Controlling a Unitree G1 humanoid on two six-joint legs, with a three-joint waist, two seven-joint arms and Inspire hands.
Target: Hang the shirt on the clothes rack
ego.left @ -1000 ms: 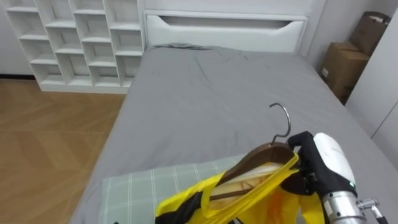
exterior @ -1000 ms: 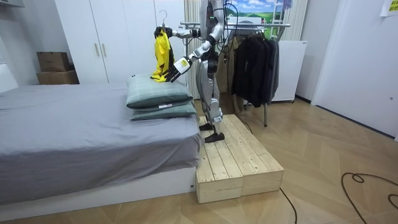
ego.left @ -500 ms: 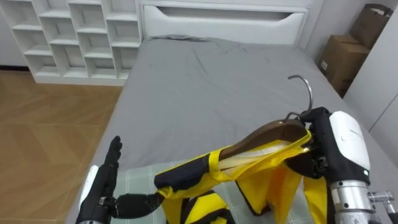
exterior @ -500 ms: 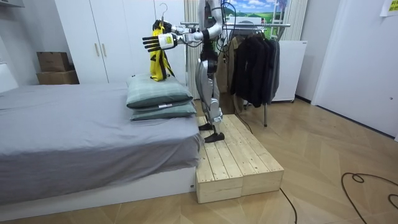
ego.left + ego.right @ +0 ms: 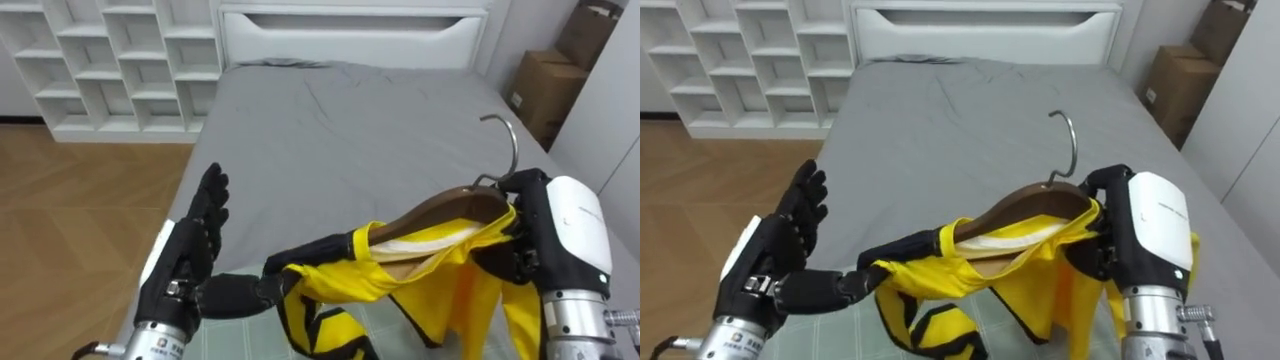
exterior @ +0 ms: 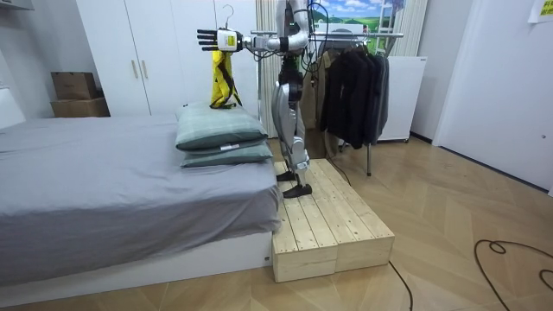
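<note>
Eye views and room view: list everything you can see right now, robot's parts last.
hanger: one, brown wood, in right hand
garment: one, yellow and black, on hanger
bed: one, grey, below
pillows: two, green, bed's end
shelves: one, white, left of bed
boxes: two, brown, right of bed
rack: one, dark clothes, behind robot
platform: one, wood, under robot
left hand: open, thumb at garment
right hand: shut on hanger

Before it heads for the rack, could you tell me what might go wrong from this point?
1. The yellow garment sits bunched and lopsided on the hanger held in the right hand. The left hand is open, so the cloth could slip off.
2. The clothes rack stands behind the robot, so it must turn on the raised wooden platform, risking a misstep.
</note>
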